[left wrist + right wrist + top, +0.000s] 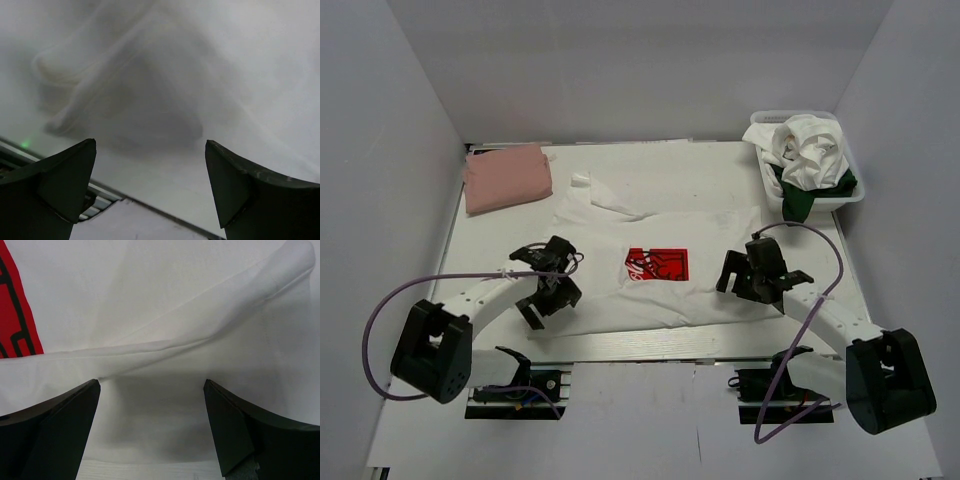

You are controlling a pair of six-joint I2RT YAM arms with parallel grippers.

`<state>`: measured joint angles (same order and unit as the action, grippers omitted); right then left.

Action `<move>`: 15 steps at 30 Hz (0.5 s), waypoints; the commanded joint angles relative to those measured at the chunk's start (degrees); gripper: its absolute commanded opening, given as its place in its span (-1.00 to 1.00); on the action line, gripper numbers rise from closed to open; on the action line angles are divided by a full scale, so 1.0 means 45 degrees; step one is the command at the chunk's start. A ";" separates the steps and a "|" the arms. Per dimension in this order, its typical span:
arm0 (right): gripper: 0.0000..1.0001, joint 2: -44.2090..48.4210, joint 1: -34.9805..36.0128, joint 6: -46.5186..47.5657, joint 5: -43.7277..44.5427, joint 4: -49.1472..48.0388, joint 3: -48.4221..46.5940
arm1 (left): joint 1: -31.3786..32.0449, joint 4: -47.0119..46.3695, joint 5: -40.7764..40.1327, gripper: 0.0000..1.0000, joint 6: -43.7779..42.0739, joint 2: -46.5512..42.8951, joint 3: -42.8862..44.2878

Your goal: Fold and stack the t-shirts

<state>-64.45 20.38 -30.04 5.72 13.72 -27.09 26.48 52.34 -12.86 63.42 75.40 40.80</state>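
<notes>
The white t-shirt with the red print (620, 300) lies spread flat on the tabletop (720, 180) between my two arms, and its widest reach runs left to right, so each side falls to the arm nearest it. My left end effector (542, 300) hangs over the shirt's near-left corner with its fingers spread wide and holding nothing. Through its wrist camera I see rumpled white cloth just ahead and the tabletop's near edge below. My right end effector (738, 275) is equally wide apart and empty, poised above the shirt's right side. In its wrist view a long crease crosses the cloth ahead of the fingers and the red print shows at the left. From either side the shirt's middle lies inward, toward the other arm, so I judge a fold would carry each edge toward the print. The salmon-pink shirt (507, 177) already lies folded at the far left, well apart from the white one. More shirts (808, 150), white and dark green, are heaped in the basket (858, 193) at the far right.
</notes>
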 commanded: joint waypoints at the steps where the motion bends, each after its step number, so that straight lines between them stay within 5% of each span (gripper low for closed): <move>1: 0.81 0.0452 0.0061 -0.0043 0.0037 0.1658 -0.0033 | -0.0084 0.2703 -0.0130 1.00 0.1003 -0.1206 -0.0062; 4: 0.81 0.0785 0.0061 0.0444 0.0194 0.1504 -0.0580 | 0.0053 0.2492 0.0163 1.00 0.1005 -0.2143 -0.0238; 9: 0.81 0.0942 0.0041 0.0543 0.0700 0.0377 -0.2552 | 0.0053 0.0327 -0.1317 1.00 -0.0359 -0.2323 0.2414; 15: 0.81 -0.0362 -0.0037 -0.0257 0.0956 -0.1172 -0.4619 | -0.0356 -0.1823 -0.2569 1.00 -0.3347 0.1657 0.7411</move>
<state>-62.96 20.32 -29.74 8.49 13.80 -43.55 25.63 52.10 -19.20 55.94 76.20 66.61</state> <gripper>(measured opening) 0.904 0.998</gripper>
